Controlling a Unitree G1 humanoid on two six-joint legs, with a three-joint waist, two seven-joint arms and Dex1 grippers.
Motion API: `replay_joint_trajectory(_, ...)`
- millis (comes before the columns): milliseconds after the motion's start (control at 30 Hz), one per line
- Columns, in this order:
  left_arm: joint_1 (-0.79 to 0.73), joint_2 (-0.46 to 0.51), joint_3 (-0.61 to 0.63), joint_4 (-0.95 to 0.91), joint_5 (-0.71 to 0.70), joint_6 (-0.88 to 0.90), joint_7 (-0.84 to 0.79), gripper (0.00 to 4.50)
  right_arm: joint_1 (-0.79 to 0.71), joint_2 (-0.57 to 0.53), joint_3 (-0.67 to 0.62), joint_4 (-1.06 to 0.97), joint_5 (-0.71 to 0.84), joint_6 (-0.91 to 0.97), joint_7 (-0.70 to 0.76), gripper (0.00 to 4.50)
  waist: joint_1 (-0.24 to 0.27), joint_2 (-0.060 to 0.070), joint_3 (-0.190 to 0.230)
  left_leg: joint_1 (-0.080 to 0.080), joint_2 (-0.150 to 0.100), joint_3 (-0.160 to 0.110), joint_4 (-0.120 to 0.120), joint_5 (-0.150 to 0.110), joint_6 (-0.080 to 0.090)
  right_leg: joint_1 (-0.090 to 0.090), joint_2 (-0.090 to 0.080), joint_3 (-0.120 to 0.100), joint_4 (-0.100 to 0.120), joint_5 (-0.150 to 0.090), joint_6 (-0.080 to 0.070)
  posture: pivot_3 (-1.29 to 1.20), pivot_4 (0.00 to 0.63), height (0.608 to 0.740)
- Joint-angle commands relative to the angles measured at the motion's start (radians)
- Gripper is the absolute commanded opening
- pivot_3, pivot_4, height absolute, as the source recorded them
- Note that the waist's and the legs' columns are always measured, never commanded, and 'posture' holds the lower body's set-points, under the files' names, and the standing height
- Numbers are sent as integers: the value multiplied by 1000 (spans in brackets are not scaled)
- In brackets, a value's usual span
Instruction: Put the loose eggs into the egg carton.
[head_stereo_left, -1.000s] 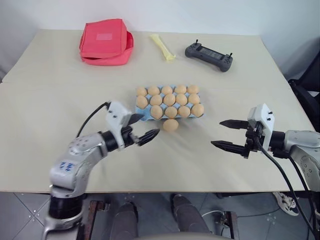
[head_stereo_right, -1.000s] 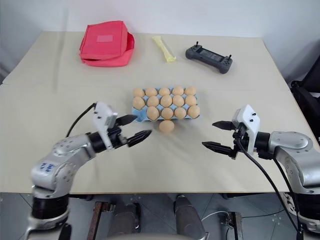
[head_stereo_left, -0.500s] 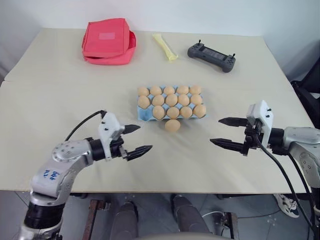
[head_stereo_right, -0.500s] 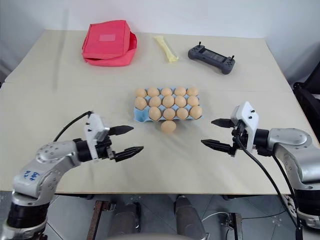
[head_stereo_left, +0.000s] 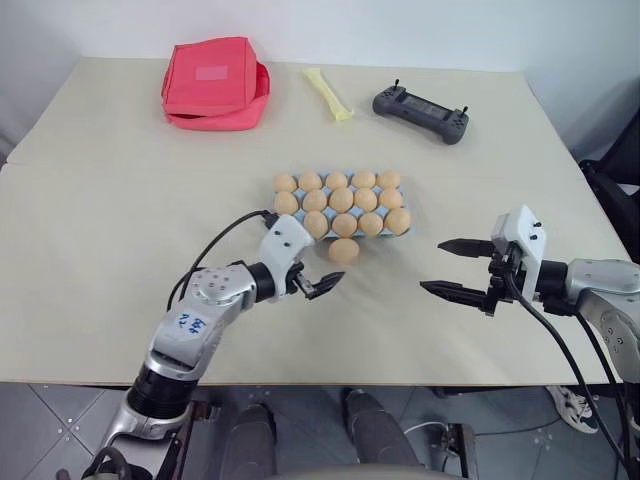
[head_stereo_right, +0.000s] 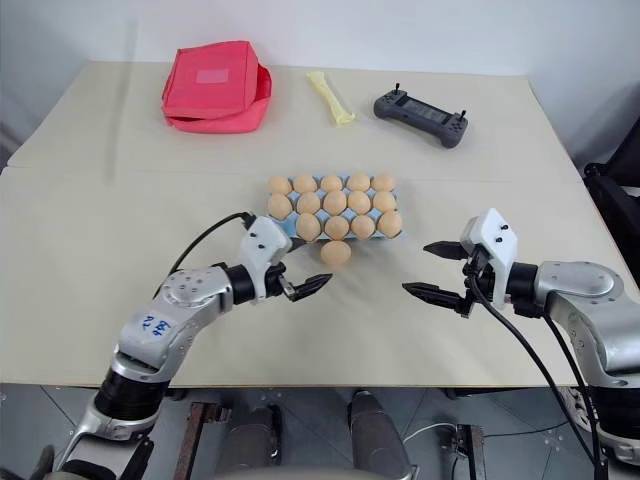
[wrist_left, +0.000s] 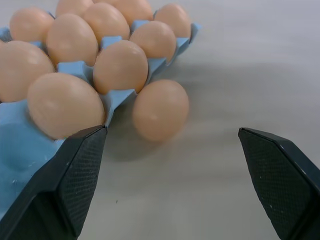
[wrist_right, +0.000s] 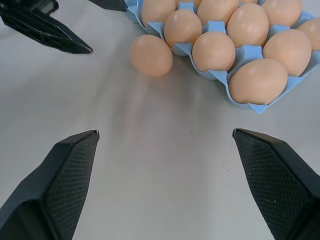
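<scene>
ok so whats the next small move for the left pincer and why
Probably ease the open left pincer forward around the loose egg. That egg lies on the table against the near edge of the egg carton, just ahead of the fingers, and one near corner cup looks empty.

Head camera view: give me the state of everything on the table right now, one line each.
Egg carton: flat on the table, fourteen cups filled, near left corner cup empty.
Loose egg: on the table against the carton's near edge, not gripped.
Left gripper: open, just left of the loose egg.
Right gripper: open, empty, above the table.
Red pouch: closed.
Controller: lying flat.
</scene>
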Motion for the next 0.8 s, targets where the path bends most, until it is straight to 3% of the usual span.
replay_joint_trajectory(33, -31, -38, -61, 6, 49, 20, 40, 4484, -4, -12, -36, -32, 11, -3, -7, 4500, -1, 0, 0, 0, 0, 0, 0, 0, 0, 0, 0, 0, 0, 0, 0, 0, 150, 740)
replay_joint_trajectory(467, -77, -96, -94, 45, 90, 72, 66, 4484, -1, -9, -30, -35, 11, -4, -10, 4500, 0, 0, 0, 0, 0, 0, 0, 0, 0, 0, 0, 0, 0, 0, 0, 0, 150, 740)
replay_joint_trajectory(800, -117, -149, -132, 200, 126, -52, 37, 4484, -3, -9, -28, -32, 9, -4, -12, 4500, 4, 0, 0, 0, 0, 0, 0, 0, 0, 0, 0, 0, 0, 0, 0, 0, 150, 740)
